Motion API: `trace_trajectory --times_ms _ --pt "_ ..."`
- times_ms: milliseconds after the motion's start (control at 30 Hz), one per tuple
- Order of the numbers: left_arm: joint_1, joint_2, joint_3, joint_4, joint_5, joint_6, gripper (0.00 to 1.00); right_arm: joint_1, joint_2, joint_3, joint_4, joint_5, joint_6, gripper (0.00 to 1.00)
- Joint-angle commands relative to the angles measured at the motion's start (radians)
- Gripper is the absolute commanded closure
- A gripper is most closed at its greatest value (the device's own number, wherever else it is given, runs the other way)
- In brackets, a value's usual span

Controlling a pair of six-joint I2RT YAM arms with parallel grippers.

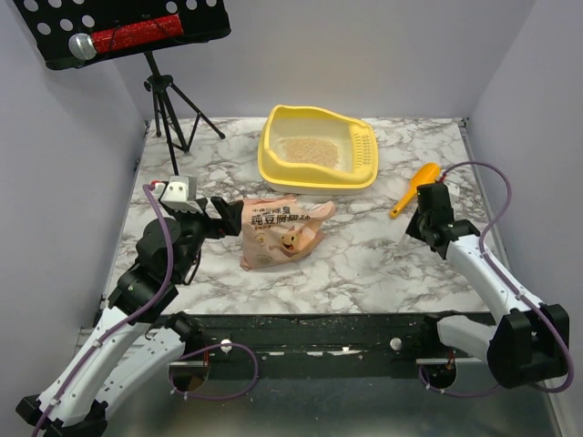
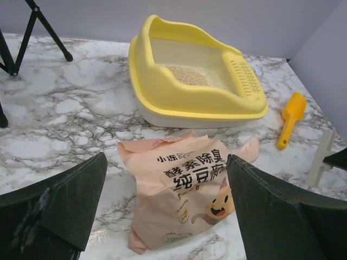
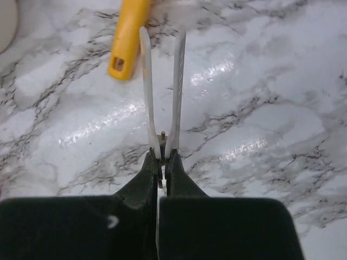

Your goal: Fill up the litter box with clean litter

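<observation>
— Yellow litter box (image 1: pixel 319 177) at the far side of the worktop (image 1: pixel 364 264) from above, clean litter (image 1: pixel 308 150) inside; we see the bag (image 1: pixel 282 232) lying nearer.
— Left wrist?
— We find the left jaws wide apart, the bag ahead between them (touching or not, we cannot tell).
— Right wrist?
— Right jaws together on a white two-pronged thing, just beside the scoop (image 3: pixel 127 38).

1. Tan-pink bag (image 2: pixel 179 200), printed face up: the upper line, in large dark characters, reads "酵素除臭".
2. Same bag, at the left of that upper line: small characters read "小乐". The lettering that follows them is too small to read.
3. Same bag, lower line: large dark characters begin "纯豆腐". The end of the line is hidden in the left wrist view and too blurred to confirm in the top view.
</observation>
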Motion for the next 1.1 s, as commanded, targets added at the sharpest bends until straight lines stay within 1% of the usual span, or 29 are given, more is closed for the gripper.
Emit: trace_trajectory --times_ms 0,67,133,300,333,400,433,467,533,667,733,800,967,1067 --pt "0.005 0.004 0.002 0.006 0.030 -0.012 0.01 -0.137 -0.048 -0.098 0.091 -0.084 0.195 0.99" --pt "0.005 0.002 0.001 0.008 0.023 -0.014 0.01 -0.206 -0.074 -0.156 0.127 -0.134 0.231 0.99" --pt "0.005 0.002 -0.002 0.009 0.018 -0.014 0.01 -0.254 -0.090 -0.207 0.152 -0.129 0.246 0.99" --pt "0.005 0.023 0.005 -0.002 0.009 -0.012 0.01 -0.306 -0.071 -0.254 0.172 -0.124 0.265 0.99" --pt "0.005 0.024 0.002 0.000 0.006 -0.014 0.01 -0.317 -0.068 -0.262 0.181 -0.135 0.268 0.94" --pt "0.005 0.030 0.001 -0.005 -0.012 -0.014 0.01 -0.325 -0.073 -0.281 0.197 -0.144 0.275 0.79" --pt "0.005 0.036 0.002 -0.006 -0.025 -0.014 0.01 -0.330 -0.079 -0.290 0.203 -0.144 0.278 0.65" --pt "0.005 0.042 0.005 -0.012 -0.043 -0.014 0.01 -0.333 -0.083 -0.296 0.206 -0.143 0.278 0.56" --pt "0.006 0.062 0.011 -0.024 -0.077 -0.017 0.01 -0.334 -0.100 -0.298 0.206 -0.138 0.275 0.46" --pt "0.017 0.115 0.039 -0.075 -0.140 -0.040 0.01 -0.334 -0.146 -0.291 0.197 -0.146 0.277 0.36" --pt "0.044 0.145 0.053 -0.087 -0.148 -0.053 0.01 -0.333 -0.185 -0.279 0.186 -0.163 0.271 0.34" --pt "0.086 0.172 0.059 -0.097 -0.122 -0.086 0.01 -0.334 -0.228 -0.256 0.184 -0.213 0.243 0.33" --pt "0.208 0.281 0.089 -0.130 0.070 -0.210 0.01 -0.325 -0.286 -0.175 0.186 -0.370 0.179 0.32" --pt "0.276 0.330 0.091 -0.135 0.167 -0.287 0.01 -0.297 -0.307 -0.129 0.168 -0.388 0.145 0.32"
